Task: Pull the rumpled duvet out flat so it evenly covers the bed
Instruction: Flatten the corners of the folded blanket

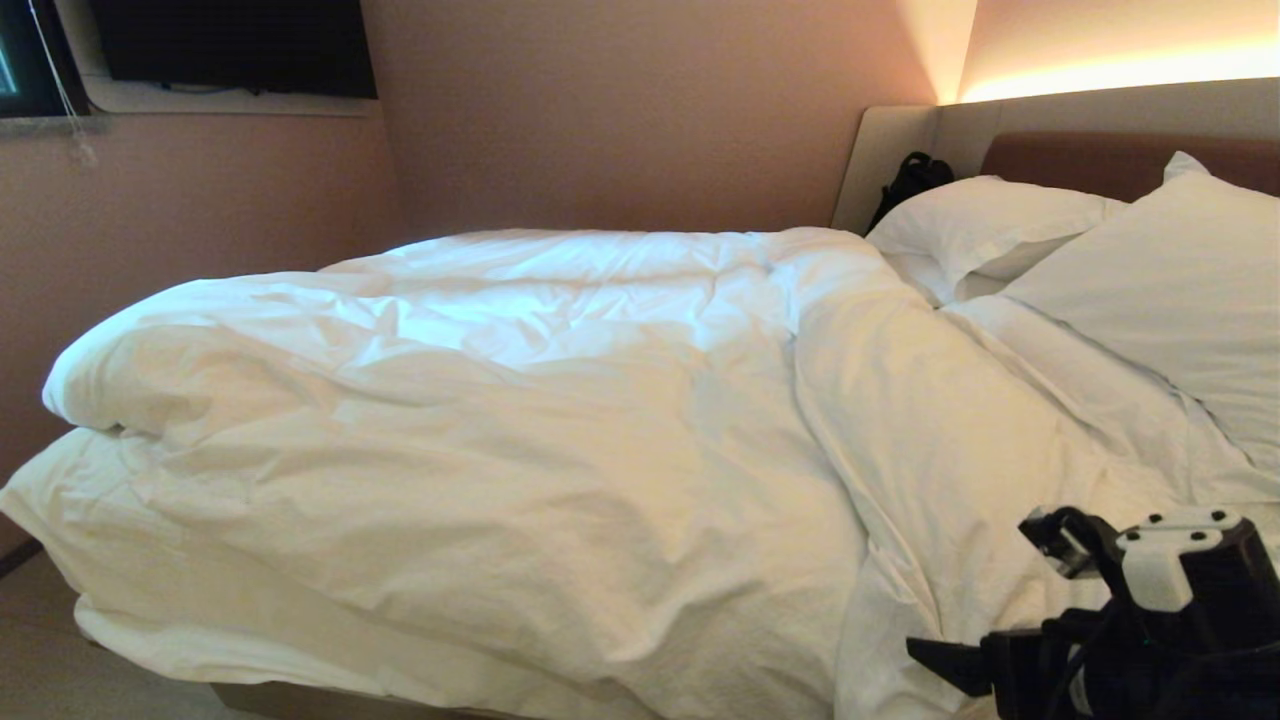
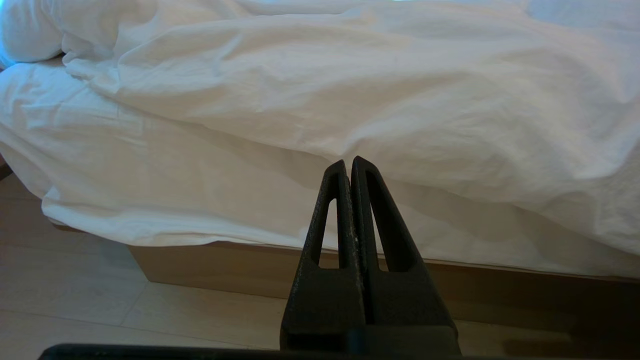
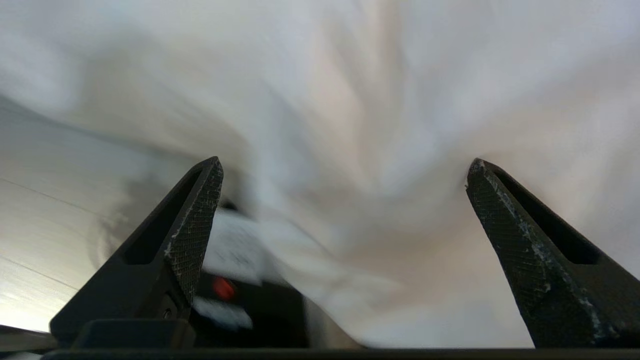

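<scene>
1. The left gripper has its jaws pressed together on nothing; past their tips the duvet hangs over the side of the bed, well apart from them.
2. The duvet lies rumpled and bunched across the mattress, a thick fold running up to the pillows at the headboard.
3. The right gripper has its jaws spread wide, with blurred white duvet cloth filling the gap ahead of them; touching or not, I cannot tell.
</scene>
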Tool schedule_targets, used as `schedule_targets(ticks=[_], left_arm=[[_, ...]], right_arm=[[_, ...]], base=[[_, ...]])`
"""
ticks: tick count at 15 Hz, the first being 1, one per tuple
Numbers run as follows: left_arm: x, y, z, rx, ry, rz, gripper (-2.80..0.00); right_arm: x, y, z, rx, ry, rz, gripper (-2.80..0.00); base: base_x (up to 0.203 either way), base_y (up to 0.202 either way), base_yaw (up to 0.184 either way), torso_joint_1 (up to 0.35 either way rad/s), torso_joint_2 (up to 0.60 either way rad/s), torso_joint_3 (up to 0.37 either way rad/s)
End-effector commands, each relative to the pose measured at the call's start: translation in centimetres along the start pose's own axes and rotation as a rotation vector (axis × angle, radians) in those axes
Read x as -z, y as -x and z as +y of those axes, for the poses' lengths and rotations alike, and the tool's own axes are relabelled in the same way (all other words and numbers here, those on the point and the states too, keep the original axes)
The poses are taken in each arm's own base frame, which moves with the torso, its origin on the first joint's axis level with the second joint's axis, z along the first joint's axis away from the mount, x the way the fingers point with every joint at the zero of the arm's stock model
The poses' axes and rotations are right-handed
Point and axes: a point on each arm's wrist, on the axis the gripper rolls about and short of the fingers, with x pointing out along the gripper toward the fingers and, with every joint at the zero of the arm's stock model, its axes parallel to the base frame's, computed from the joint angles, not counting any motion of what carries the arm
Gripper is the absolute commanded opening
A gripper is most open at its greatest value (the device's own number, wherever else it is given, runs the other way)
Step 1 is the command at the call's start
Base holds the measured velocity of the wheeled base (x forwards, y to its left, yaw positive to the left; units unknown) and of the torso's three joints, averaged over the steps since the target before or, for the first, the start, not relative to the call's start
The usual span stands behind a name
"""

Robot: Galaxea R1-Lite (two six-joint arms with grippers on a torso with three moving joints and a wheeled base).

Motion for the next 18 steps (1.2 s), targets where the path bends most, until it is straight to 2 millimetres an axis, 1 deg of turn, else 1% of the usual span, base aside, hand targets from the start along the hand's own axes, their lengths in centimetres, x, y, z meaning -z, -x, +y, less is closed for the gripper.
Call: schedule_targets(ticks=[1,2,3,5,6,8,10,12,15,18], left_arm=[[0.0,0.0,0.0,0.000,0.000,0.000,-2.80],[0.0,0.0,0.0,0.000,0.000,0.000,-2.80],[0.0,0.0,0.0,0.000,0.000,0.000,-2.80],[0.0,0.0,0.0,0.000,0.000,0.000,-2.80],[0.0,0.0,0.0,0.000,0.000,0.000,-2.80],[0.0,0.0,0.0,0.000,0.000,0.000,-2.80],[0.0,0.0,0.0,0.000,0.000,0.000,-2.80],[0.0,0.0,0.0,0.000,0.000,0.000,-2.80],[0.0,0.0,0.0,0.000,0.000,0.000,-2.80],[0.0,0.0,0.0,0.000,0.000,0.000,-2.80]], right_arm=[[-0.9,0.9,1.2,0.020,0.034,0.019,0.00],[-1.5,1.0,2.0,0.042,0.053,0.023,0.00],[-1.9,0.7,2.7,0.087,0.067,0.032,0.00],[-1.8,-0.9,3.0,0.188,0.074,0.063,0.00],[-1.7,-1.6,3.1,0.227,0.069,0.077,-2.80],[-1.6,-2.2,3.1,0.246,0.060,0.085,-2.80],[-2.0,-2.6,3.4,0.242,0.057,0.080,-2.80],[-2.5,-3.5,3.8,0.240,0.058,0.081,-2.80],[-2.4,-4.7,4.0,0.245,0.062,0.107,-2.80],[-2.4,-4.6,4.0,0.243,0.062,0.108,-2.80]], base=[[0.000,0.000,0.000,0.000,0.00,0.000],[0.000,0.000,0.000,0.000,0.00,0.000],[0.000,0.000,0.000,0.000,0.00,0.000],[0.000,0.000,0.000,0.000,0.00,0.000],[0.000,0.000,0.000,0.000,0.00,0.000],[0.000,0.000,0.000,0.000,0.00,0.000],[0.000,0.000,0.000,0.000,0.00,0.000],[0.000,0.000,0.000,0.000,0.00,0.000],[0.000,0.000,0.000,0.000,0.00,0.000],[0.000,0.000,0.000,0.000,0.00,0.000]])
